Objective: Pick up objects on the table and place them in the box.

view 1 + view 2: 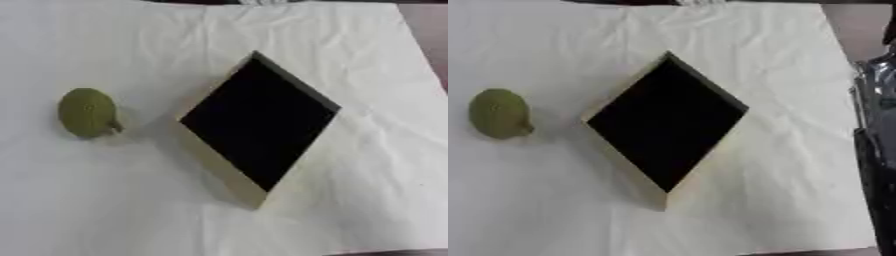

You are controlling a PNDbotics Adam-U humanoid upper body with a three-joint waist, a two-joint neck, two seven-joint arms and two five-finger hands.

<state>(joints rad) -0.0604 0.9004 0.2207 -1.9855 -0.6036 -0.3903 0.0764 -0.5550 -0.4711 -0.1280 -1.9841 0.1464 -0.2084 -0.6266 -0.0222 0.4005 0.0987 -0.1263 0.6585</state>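
A green, roundish fruit with a short stem (pixel 87 113) lies on the white cloth at the left. An open wooden box with a black inside (pixel 258 123) stands near the middle, turned corner-on like a diamond. Nothing shows inside it. The fruit lies apart from the box, to its left. Along the right edge of the right eye view runs a black, glossy part of my right arm or hand (pixel 878 150), well clear of the box. My left hand shows in neither view.
A creased white cloth (pixel 367 60) covers the table. A bare brownish strip of table (pixel 427 30) shows at the far right. Dark shapes line the far edge.
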